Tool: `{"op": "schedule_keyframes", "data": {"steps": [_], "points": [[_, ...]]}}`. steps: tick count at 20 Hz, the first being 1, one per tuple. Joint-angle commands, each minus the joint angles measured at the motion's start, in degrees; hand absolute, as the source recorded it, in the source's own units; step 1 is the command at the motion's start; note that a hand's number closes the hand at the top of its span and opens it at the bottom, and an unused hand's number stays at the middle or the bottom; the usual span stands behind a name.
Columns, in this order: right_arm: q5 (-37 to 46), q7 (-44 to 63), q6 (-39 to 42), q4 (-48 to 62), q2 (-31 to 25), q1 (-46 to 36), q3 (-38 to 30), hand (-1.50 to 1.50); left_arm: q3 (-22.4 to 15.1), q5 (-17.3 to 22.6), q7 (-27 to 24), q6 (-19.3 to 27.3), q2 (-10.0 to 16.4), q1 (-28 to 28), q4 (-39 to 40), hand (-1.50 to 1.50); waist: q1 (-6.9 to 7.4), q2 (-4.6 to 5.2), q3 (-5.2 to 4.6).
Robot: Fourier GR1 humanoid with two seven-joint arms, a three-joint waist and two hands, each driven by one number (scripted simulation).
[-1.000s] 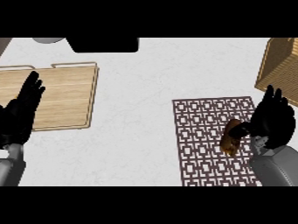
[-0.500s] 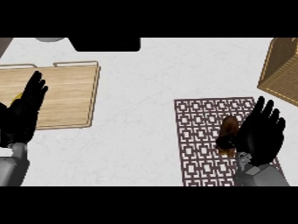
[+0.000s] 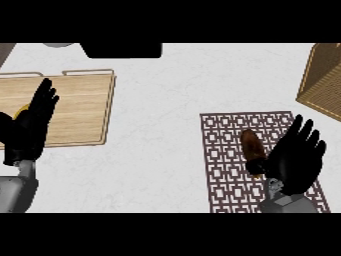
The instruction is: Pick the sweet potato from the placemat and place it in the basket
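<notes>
Right hand (image 3: 297, 161) drawn back by sweet potato (image 3: 252, 145), fingers wide, basket (image 3: 334, 85) well apart

The brown, elongated sweet potato (image 3: 253, 150) lies lengthwise on the patterned placemat (image 3: 228, 150), well apart from the wicker basket (image 3: 334, 82).

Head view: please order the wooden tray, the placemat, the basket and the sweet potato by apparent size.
1. wooden tray and placemat: about alike, so I do not rank them.
2. basket: cut by the picture's edge, so unsure.
3. sweet potato: clearly smallest.
</notes>
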Motion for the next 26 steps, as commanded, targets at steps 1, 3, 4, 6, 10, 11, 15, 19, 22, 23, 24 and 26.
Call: {"op": "schedule_keyframes", "data": {"steps": [1, 3, 4, 6, 10, 11, 15, 19, 22, 23, 24, 26], "points": [[3.8, 11.1, -0.9, 1.5, 3.2, 0.7, 2.4, -1.5, 0.5, -0.5, -1.9, -0.9, -0.4, 1.4, 0.4, 0.0, 0.3, 0.08, 0.02], [3.4, 10.6, -1.7, 1.5, 3.3, 1.7, 2.2, -1.5, 0.4, -0.9, -1.0, -1.4, -0.6, -0.6, 2.5, 0.0, 0.1, 0.12, 0.03], [2.8, 7.7, -1.8, 5.3, 3.3, -1.1, -2.4, -1.5, 1.0, -1.1, -3.5, -0.9, -1.6, -1.1, 4.7, 0.0, 0.15, 0.25, 0.03], [4.0, 6.8, -5.6, 6.3, 3.3, 4.5, -0.8, -1.5, 0.6, -0.8, 2.0, -0.9, -0.3, -0.2, -1.8, 0.0, 0.31, 0.08, 0.08], [4.1, 7.2, 2.0, 5.2, 3.4, -1.7, -6.4, -1.5, 0.4, -1.7, -2.1, -1.0, -2.3, 1.6, 1.3, 0.0, 0.29, 0.14, 0.02], [4.4, 5.4, -0.2, 5.5, 3.4, 1.2, -6.3, -1.5, 2.9, -0.6, -1.8, -2.8, 0.1, -0.7, 2.5, 0.0, 0.06, 0.14, 0.03], [4.0, 8.4, 0.6, 5.2, 3.4, 1.4, -3.1, -1.5, 2.4, -0.7, -0.2, -3.0, -0.9, 2.4, -1.7, 0.0, 0.44, 0.03, 0.04], [4.2, 5.6, -3.9, 9.4, 3.4, 0.8, -5.9, -1.5, 4.6, -0.9, 0.3, -3.6, 0.0, -3.4, 3.9, 0.0, 0.12, 0.2, 0.05], [3.1, 3.6, -4.4, 10.3, 3.4, 1.3, -7.1, -1.5, 4.0, -1.7, -2.1, -4.1, -1.5, -1.0, 3.6, 0.0, 0.15, 0.18, 0.04], [2.6, 6.8, -2.0, 10.8, 3.4, -1.0, -6.5, -1.5, 4.1, -1.5, -3.7, -4.0, -2.0, 0.9, 2.7, 0.0, 0.43, 0.18, 0.03], [3.3, 4.1, -4.9, 11.7, 3.4, 1.1, -7.2, -1.5, 2.3, -3.4, -0.8, -2.8, -2.4, 0.5, 1.0, 0.0, 0.31, 0.13, 0.06], [2.7, 1.3, -5.1, 13.7, 3.4, 0.3, -11.3, -1.5, 1.9, -2.5, 3.1, -2.4, -2.8, 0.1, -2.9, 0.0, 0.42, 0.12, 0.08]]}}
